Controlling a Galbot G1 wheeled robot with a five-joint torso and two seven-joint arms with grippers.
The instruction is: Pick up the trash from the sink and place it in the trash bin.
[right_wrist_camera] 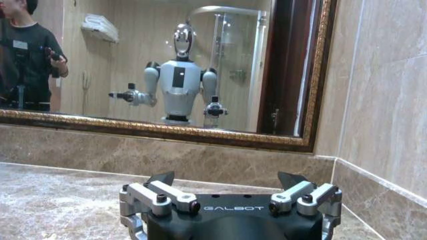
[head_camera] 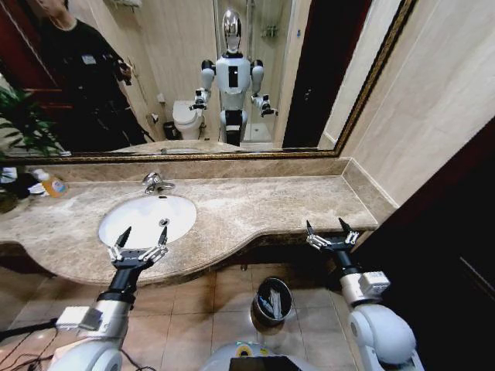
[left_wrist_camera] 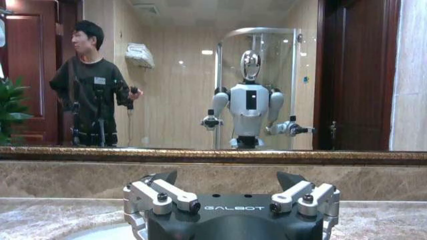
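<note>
Beige marble bench [head_camera: 263,202]: left end effector [head_camera: 142,235] hangs wide open and empty over the white sink [head_camera: 147,216]; right end effector [head_camera: 331,230], "GALBOT" printed, spread empty at the bench's edge. Trash [head_camera: 270,303] sits in the trash bin [head_camera: 272,300] on the floor.

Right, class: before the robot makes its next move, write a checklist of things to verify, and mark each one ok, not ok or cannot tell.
1. Left hand open and free: ok, fingers spread, nothing held, over the front rim of the sink.
2. Right hand open and free: ok, at the countertop's front edge, far from the basin.
3. Trash visible in the sink: not ok, the basin looks bare.
4. Trash bin reachable: ok, it stands uncovered on the floor below the counter, between the arms.
5. Bin contents: cannot tell exactly; something lies inside.
6. Faucet off: ok, no water seen.
</note>
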